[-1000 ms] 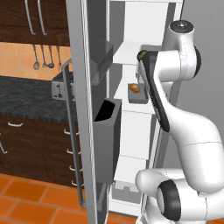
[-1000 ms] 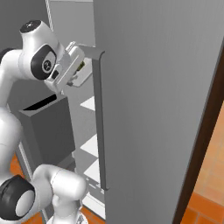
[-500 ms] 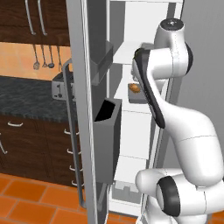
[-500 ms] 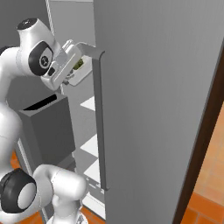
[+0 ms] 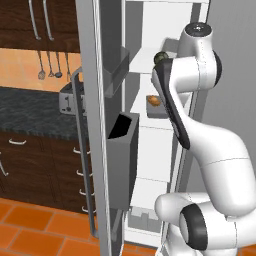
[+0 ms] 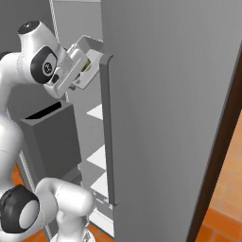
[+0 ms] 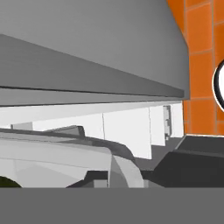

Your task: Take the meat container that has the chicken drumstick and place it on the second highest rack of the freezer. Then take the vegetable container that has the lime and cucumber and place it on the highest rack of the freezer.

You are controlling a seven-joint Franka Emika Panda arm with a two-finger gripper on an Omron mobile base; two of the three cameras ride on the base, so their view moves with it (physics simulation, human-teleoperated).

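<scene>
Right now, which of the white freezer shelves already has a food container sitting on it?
The second highest rack: a grey meat container with the orange-brown chicken drumstick rests there, level with the robot's forearm. The lower white shelves look bare.

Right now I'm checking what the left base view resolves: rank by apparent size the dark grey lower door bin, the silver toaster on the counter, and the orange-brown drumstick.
1. Dark grey lower door bin, largest, though nearest the camera.
2. Silver toaster, partly hidden by the grey freezer door.
3. Orange-brown chicken drumstick, smallest.

chicken drumstick (image 5: 154,101) lies in its grey tray on the open freezer's (image 5: 150,150) second highest rack (image 5: 142,112)
</scene>
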